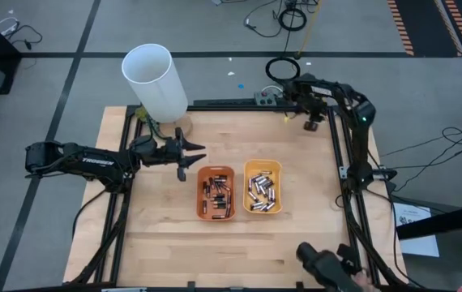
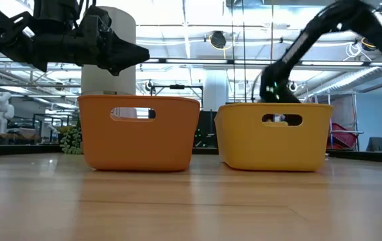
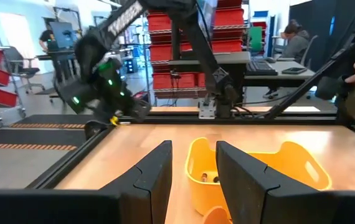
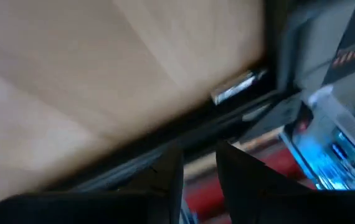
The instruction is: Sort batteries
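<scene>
An orange tray (image 1: 216, 192) holds dark batteries (image 1: 217, 195). Beside it, a yellow tray (image 1: 262, 186) holds silvery batteries (image 1: 260, 191). Both trays stand on the wooden table. My left gripper (image 1: 192, 156) hovers open just left of the orange tray's far end, fingers pointing toward the table's right; in its wrist view (image 3: 193, 165) the yellow tray (image 3: 258, 168) lies ahead. My right gripper (image 1: 312, 122) is at the table's far right corner, open (image 4: 199, 165), above a single silvery battery (image 4: 233, 87) that lies on the table beside the dark frame rail.
A tall white tube (image 1: 156, 79) stands at the far left corner, close behind my left gripper. Black frame rails (image 1: 340, 162) border the table. There is bare wood near the trays (image 1: 215, 251). A person sits at a desk (image 3: 293, 40) in the room beyond.
</scene>
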`<act>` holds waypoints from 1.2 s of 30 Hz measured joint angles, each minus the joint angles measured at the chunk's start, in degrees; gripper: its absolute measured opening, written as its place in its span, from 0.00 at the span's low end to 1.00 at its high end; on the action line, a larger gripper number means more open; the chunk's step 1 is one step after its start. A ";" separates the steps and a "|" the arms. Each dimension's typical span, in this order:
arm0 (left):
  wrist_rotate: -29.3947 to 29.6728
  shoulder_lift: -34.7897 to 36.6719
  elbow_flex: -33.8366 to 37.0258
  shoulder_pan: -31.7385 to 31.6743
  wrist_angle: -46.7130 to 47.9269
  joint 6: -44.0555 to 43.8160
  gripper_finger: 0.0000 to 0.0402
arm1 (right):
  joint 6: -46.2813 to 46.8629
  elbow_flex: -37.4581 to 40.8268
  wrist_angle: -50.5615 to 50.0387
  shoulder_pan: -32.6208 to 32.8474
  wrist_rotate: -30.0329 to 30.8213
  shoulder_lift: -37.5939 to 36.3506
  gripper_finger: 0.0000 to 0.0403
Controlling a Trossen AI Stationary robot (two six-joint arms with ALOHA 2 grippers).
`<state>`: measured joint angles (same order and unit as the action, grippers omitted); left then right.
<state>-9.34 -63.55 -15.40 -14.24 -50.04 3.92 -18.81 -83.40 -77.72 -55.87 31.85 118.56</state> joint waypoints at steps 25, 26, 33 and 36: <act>2.14 -0.01 0.00 -0.04 0.23 1.42 0.33 | 2.25 -7.19 7.56 -9.85 2.76 8.70 0.01; 2.14 0.00 0.00 -0.04 0.34 1.42 0.33 | 2.81 -7.23 8.03 -9.85 3.62 9.10 0.01; 2.14 0.00 0.00 -0.04 1.33 1.46 0.33 | 5.14 -7.21 7.50 -9.15 6.76 10.52 0.00; 2.14 -0.01 0.00 -0.04 1.33 2.01 0.34 | 6.68 -7.07 5.40 -8.78 5.90 10.64 0.00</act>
<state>-7.20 -63.56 -15.40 -14.28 -48.71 5.94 -12.13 -90.47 -72.31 -64.65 37.75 129.20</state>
